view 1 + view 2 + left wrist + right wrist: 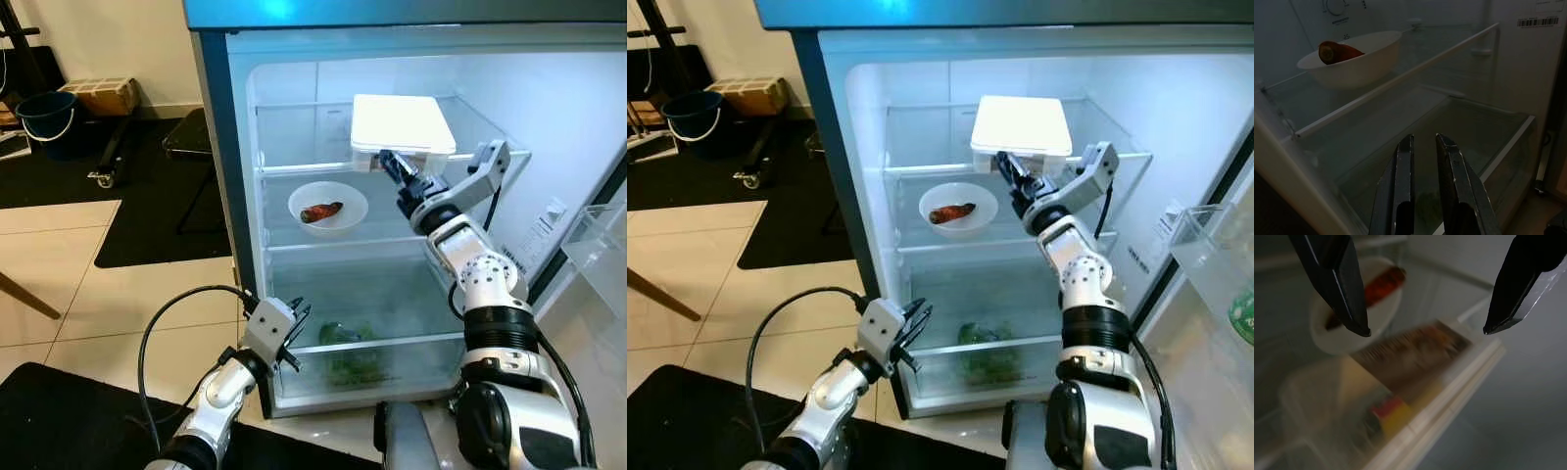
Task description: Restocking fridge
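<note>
My right end effector (1425, 330) hangs released just by the blurred white container (402, 125) above the bowl (328, 206), its label unreadable.

I am standing in a home, at an open fridge (294, 127) with glass shelves, a white bowl (328, 207) of food on one shelf and greens (353, 357) in the bottom drawer. The floor (78, 294) around me is pale tile with black mats (157, 235) laid over it, as in a lived-in room. Off to my left by the white wall sit a dark bucket (47, 119) and a cardboard box (101, 95), ordinary household clutter.
</note>
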{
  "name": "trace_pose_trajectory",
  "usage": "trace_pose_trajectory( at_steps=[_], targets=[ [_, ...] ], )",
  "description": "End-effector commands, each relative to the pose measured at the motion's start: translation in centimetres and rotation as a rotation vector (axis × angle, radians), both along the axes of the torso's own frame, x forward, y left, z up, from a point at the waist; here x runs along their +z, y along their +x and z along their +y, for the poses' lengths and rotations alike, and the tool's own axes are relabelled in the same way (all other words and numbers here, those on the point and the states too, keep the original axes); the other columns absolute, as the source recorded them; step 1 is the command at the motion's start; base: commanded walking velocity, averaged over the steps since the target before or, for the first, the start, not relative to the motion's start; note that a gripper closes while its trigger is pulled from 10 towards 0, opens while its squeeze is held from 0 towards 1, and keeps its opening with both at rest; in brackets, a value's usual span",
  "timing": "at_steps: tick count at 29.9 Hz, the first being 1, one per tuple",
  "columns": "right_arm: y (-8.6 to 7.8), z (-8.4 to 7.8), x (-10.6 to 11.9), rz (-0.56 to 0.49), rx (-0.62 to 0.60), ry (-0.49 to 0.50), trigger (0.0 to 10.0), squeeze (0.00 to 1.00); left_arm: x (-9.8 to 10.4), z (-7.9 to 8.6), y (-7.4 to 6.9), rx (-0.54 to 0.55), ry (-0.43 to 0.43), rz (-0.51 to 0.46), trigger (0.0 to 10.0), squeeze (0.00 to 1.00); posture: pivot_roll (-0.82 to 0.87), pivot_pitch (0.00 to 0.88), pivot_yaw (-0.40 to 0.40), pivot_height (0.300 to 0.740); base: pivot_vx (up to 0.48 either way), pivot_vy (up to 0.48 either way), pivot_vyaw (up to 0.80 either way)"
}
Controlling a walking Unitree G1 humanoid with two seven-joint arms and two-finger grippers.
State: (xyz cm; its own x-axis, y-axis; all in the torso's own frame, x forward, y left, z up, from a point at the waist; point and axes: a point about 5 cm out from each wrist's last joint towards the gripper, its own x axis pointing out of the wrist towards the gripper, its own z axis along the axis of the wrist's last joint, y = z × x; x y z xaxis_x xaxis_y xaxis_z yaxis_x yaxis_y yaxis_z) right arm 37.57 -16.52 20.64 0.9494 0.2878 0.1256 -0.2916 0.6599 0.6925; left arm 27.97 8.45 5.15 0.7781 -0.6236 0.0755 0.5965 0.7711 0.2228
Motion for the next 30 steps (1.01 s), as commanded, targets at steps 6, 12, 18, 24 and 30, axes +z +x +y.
trace_pose_trajectory(
  at_steps=[6, 12, 18, 24, 30],
  targets=[
    [-0.5, -0.5, -0.2, -0.014, 0.018, -0.064, 10.0, 0.28, 0.0, -0.2, -0.2, -0.008, -0.008, -0.009, 10.0, 0.0, -0.09, 0.0, -0.013, 0.431, 0.0, 0.0, 0.0],
    [-1.1, -0.2, 0.2, -0.103, 0.072, -0.247, 10.0, 0.26, 0.0, -0.2, -0.2, -0.009, -0.006, -0.011, 10.0, 0.0, -0.09, 0.0, -0.013, 0.431, 0.0, 0.0, 0.0],
    [-3.4, 1.3, 0.8, -0.248, 0.297, -0.411, 10.0, 0.0, 0.0, -0.1, -0.2, -0.006, -0.005, -0.011, 10.0, 0.0, -0.08, 0.0, -0.013, 0.431, 0.0, 0.0, 0.0],
    [-3.9, 1.4, 1.4, -0.3, 0.321, -0.411, 0.0, 0.0, 0.0, 0.0, -0.3, -0.008, -0.004, -0.011, 10.0, 0.0, -0.08, 0.0, -0.01, 0.431, 0.0, 0.0, 0.0],
    [-3.2, 1.3, 1.6, -0.295, 0.232, -0.411, 0.0, 0.0, 0.0, 0.0, -0.3, -0.01, -0.002, -0.01, 10.0, 0.0, -0.08, 0.0, -0.01, 0.431, 0.0, 0.0, 0.0]
  ],
)
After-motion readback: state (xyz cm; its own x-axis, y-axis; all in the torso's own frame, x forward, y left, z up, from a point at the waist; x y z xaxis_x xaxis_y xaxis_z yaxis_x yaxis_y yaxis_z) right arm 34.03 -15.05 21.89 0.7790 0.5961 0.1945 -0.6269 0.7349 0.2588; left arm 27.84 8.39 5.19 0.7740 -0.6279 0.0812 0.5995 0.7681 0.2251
